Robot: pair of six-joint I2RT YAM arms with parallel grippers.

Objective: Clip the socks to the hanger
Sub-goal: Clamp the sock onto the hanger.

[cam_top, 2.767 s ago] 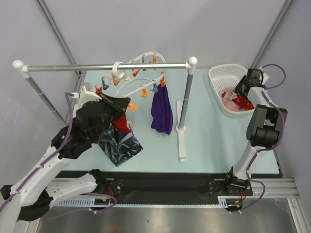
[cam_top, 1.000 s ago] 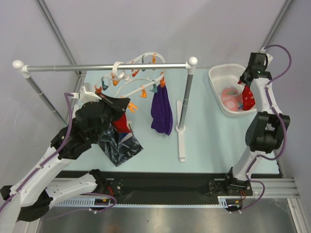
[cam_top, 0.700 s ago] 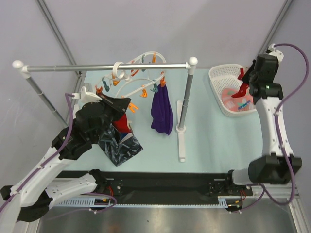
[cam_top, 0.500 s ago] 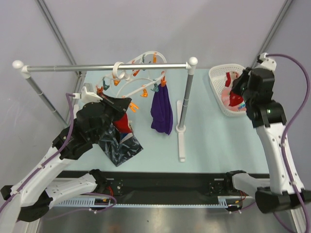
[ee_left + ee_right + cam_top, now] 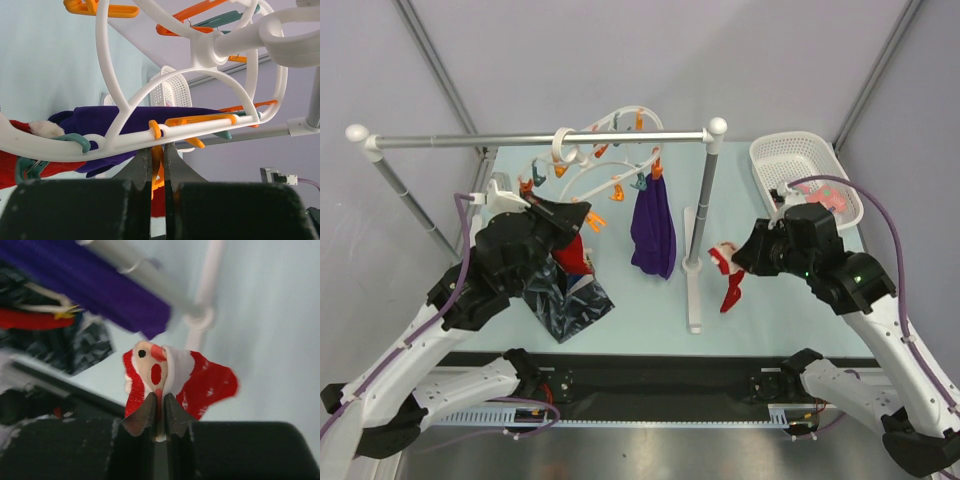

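Nothing legible: no txt, labels, brands or nos. showed in any of the 3 views. Red sock (image 5: 210, 382) carried only a printed face & white flecks, no letters.

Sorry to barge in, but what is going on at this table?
The left arm has its jaws shut on an orange clothespin of the hanger, which hangs from the rail. The right arm holds a red sock in its shut jaws above the table, near the rail's post. That sock is not yet clipped on.
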